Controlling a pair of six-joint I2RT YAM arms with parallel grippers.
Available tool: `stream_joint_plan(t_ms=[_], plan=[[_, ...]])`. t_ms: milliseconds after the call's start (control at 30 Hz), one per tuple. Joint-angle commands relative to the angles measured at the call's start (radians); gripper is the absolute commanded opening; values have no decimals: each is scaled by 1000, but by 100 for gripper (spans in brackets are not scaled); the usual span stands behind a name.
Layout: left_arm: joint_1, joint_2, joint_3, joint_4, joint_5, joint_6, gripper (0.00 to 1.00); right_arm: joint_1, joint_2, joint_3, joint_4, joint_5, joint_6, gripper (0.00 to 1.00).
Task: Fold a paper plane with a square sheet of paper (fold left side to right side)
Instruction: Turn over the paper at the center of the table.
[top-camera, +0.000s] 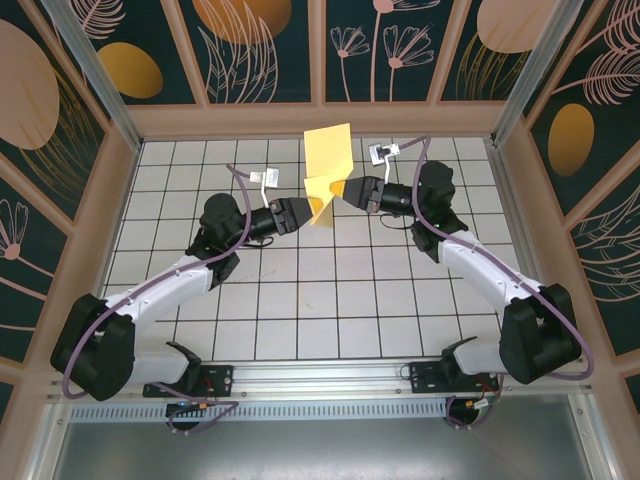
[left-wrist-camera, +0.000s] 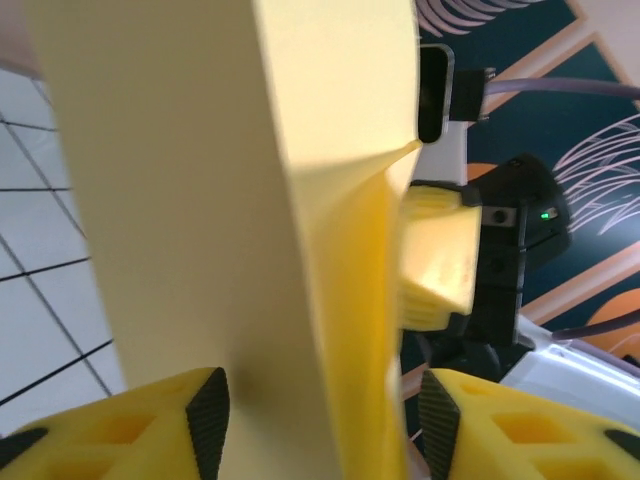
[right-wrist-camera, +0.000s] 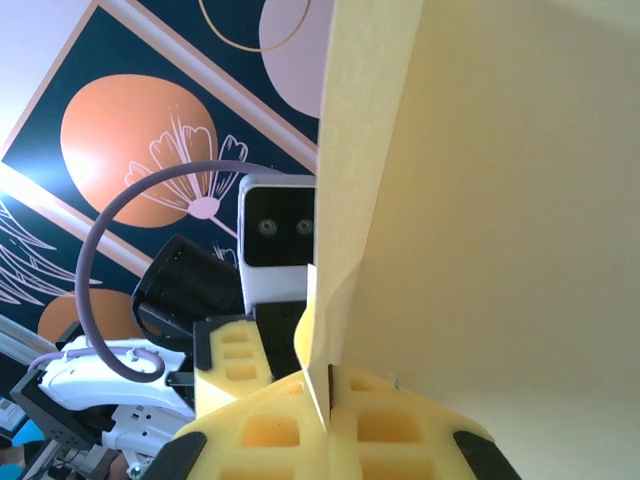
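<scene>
yellow paper (top-camera: 328, 155) pinched in right hand (top-camera: 343, 192), straddled by left hand (top-camera: 305, 212)

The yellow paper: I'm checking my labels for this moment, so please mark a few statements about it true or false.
1. The paper lies flat on the table. False: it is held up between the two grippers.
2. The right gripper is shut on the paper. True.
3. The left gripper has its fingers apart, with paper between them. True.
4. The paper is a slim pointed dart. False: it is a broad, partly folded sheet.
</scene>
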Motion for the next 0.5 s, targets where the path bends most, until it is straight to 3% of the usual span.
stream_joint_plan(t_ms=[0, 233, 367, 467], plan=[[-1, -9, -12, 85, 30, -32, 39, 7, 4, 28, 55, -21, 13, 0], [-2, -23, -22, 66, 11, -27, 15, 3, -1, 17, 50, -10, 17, 2], [-2, -49, -11, -47, -40, 37, 5, -15, -26, 10, -33, 18, -31, 23], [-4, -77, 15, -213, -119, 155, 1, -48, -68, 28, -295, 124, -169, 43]])
